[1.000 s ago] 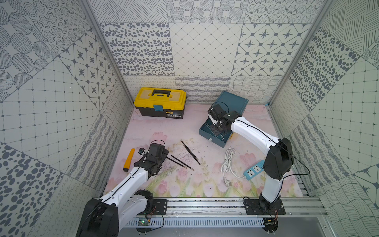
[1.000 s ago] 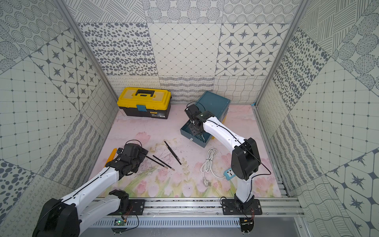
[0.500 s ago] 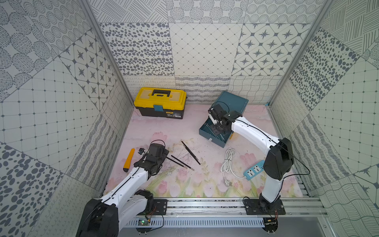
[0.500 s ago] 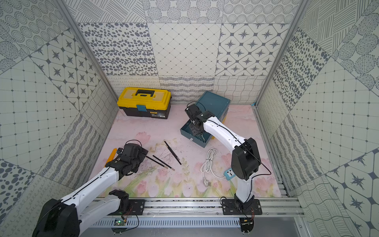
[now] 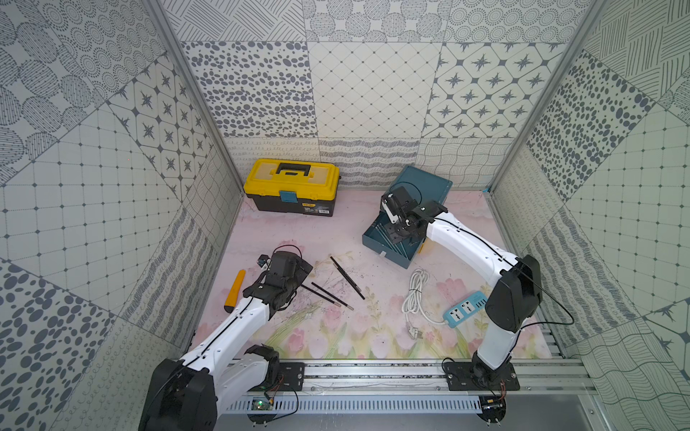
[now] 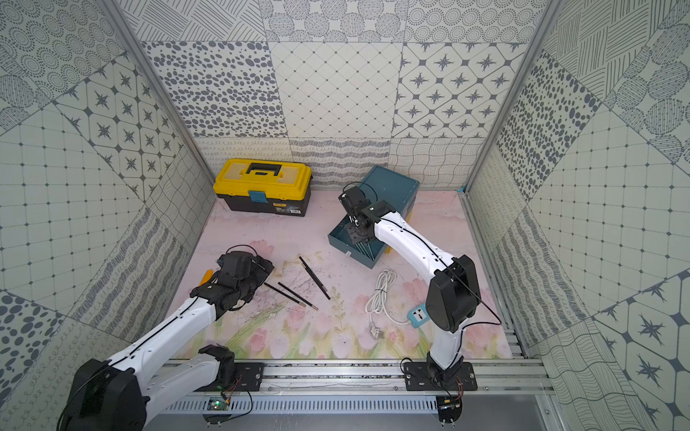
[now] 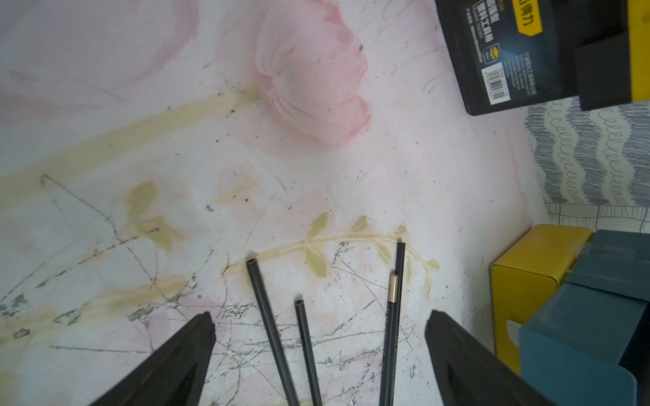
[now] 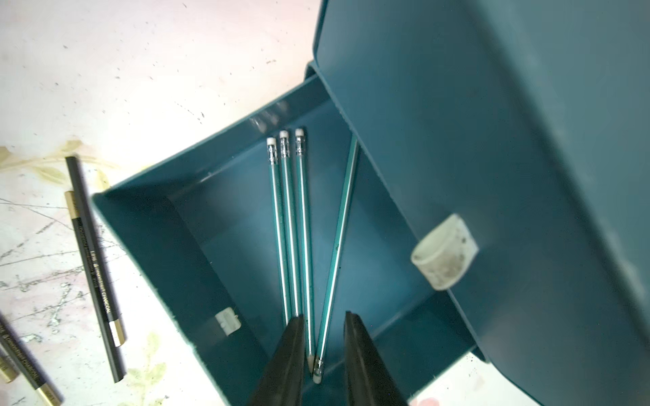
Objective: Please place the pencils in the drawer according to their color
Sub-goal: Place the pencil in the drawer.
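Over the open teal drawer (image 8: 147, 225), right fingers (image 8: 286, 362) sit slightly parted around a slanted teal pencil (image 8: 339, 228) and should rise straight clear; left fingers (image 7: 165, 369) gape above black pencils (image 7: 269, 327).

Booth enclosed by white walls (image 5: 373, 93) with grey patterns.
The floor (image 5: 328, 235) is pale pink, printed with tulips, scuffed, evenly lit.

Pencils (image 8: 289, 228) in open drawer (image 8: 158, 246); others (image 5: 347, 278) on mat (image 5: 373, 328) leftward.

Teal drawer (image 8: 169, 246); teal-silver pencils (image 8: 291, 228); black-gold pencils (image 8: 93, 260).
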### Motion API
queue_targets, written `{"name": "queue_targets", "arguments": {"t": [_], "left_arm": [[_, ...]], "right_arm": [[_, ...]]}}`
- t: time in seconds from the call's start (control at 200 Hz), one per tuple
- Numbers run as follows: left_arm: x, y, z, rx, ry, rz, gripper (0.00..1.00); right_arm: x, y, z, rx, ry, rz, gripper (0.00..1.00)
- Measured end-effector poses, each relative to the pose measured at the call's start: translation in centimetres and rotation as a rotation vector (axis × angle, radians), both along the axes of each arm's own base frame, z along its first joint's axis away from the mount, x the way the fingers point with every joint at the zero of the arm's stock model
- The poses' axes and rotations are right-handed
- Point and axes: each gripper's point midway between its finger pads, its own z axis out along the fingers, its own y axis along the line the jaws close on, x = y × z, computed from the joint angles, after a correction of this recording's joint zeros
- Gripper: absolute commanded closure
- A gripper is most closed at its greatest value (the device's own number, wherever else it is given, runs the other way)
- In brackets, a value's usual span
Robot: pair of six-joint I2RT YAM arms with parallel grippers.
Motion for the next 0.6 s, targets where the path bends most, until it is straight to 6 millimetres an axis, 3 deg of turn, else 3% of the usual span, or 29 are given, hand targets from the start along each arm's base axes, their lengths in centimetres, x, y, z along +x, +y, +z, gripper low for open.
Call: {"name": "queue_targets", "arguments": {"t": [0.2,0.28,0.345,0.6], "left_arm": [[1.8,-3.7,2.3,0.060,-0.066,-0.195,0.01],[2.3,-5.7,3.0,0.088,-0.091,-0.287,0.01],[2.7,-7.2,3.4,0.107,-0.112,-0.357,0.01],[3.3,-12.6,4.2,0.160,-0.188,-0.580,0.01]], "right_arm": [[-1.1,-0.8,3.1,0.073,-0.063,-0.034,0.60],[-1.7,-1.3,4.0,0.095,-0.085,-0.049,0.49],[-2.3,-1.9,4.7,0.110,-0.103,-0.062,0.33],[-4.2,-5.0,6.6,0.157,-0.180,-0.166,0.07]]}}
